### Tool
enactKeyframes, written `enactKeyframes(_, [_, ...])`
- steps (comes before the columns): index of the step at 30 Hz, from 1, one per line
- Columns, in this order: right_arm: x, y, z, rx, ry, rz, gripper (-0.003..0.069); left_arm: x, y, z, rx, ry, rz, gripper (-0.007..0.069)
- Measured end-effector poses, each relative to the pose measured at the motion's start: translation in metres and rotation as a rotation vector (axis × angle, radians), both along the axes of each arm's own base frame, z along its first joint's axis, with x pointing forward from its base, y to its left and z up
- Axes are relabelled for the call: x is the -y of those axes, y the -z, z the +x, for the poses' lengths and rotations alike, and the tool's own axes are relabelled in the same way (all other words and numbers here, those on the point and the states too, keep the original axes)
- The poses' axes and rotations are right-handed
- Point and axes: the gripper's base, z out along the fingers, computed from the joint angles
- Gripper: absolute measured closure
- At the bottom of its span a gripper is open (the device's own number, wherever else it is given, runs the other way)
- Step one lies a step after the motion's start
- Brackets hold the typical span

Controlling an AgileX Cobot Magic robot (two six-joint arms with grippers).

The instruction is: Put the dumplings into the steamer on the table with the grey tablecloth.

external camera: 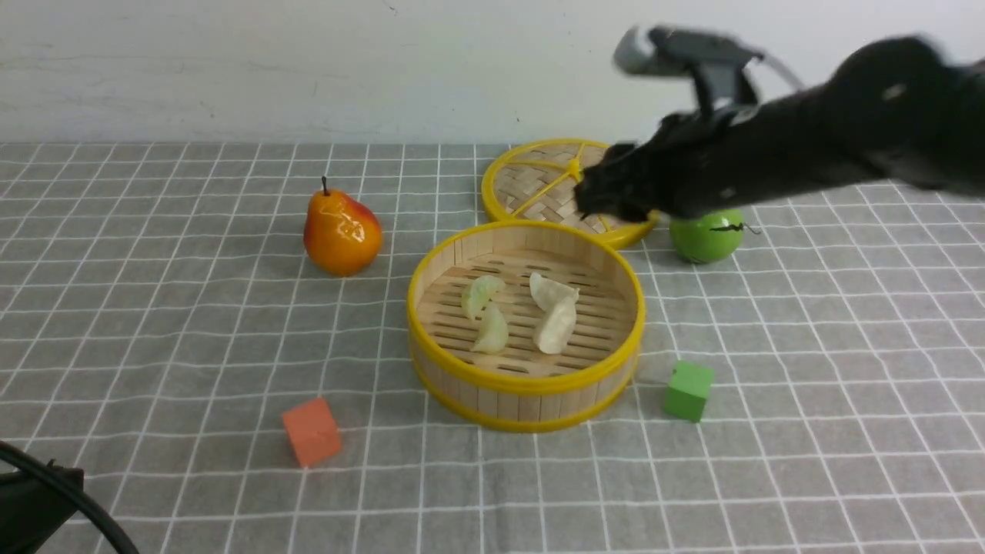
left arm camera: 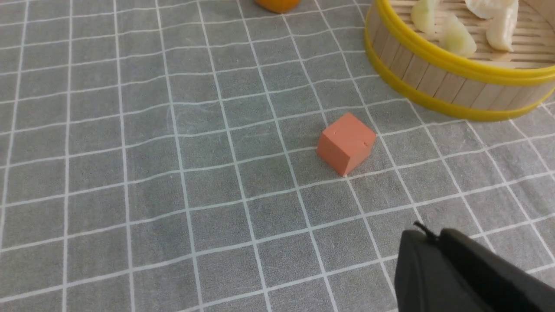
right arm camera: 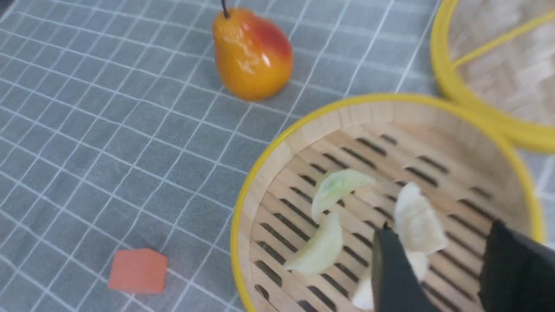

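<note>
roughly front-to-back, it seems, dumplings [external camera: 555,327] lie in the steamer [external camera: 523,400].

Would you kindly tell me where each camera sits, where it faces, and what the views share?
Front: between the arms, facing forward at the steamer; blurred right arm reaches in.
Left wrist: on the left arm, facing down at the orange cube; two dark fingers show, nearly shut.
Right wrist: above the steamer, facing the dumplings; both fingers show, apart.
Shared: all three show steamer and orange cube.

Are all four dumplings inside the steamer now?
All in: the dumplings, two greenish and two white, lie on the steamer floor; none on the grey tablecloth.
</note>
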Motion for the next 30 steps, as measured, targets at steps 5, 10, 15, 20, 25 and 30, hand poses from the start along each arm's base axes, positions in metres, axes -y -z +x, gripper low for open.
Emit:
enactKeyframes(5, [0.042,-0.081,-0.082,0.197,-0.026,-0.085,0.0634,0.0,0.0,0.0,-0.001,0.0,0.001,0.0587])
enactKeyframes(10, [0.073,-0.099,-0.177,0.371,0.001,-0.075,0.0678,0.0,0.0,0.0,-0.001,0.0,0.001,0.0587])
enactKeyframes(15, [0.103,-0.038,-0.245,0.563,0.114,-0.08,0.0674,0.0,0.0,0.0,-0.001,0.0,0.001,0.0586])
enactKeyframes(20, [0.122,0.053,-0.274,0.715,0.203,-0.156,0.0673,0.0,0.0,0.0,-0.001,0.0,0.001,0.0578])
enactKeyframes(25, [0.133,0.128,-0.287,0.958,0.318,-0.122,0.067,0.0,0.001,0.0,-0.005,0.0,-0.004,0.0572])
enactKeyframes(30, [0.142,0.102,-0.293,1.185,0.462,0.01,0.0664,-0.001,0.003,-0.001,-0.023,-0.005,0.009,0.0568])
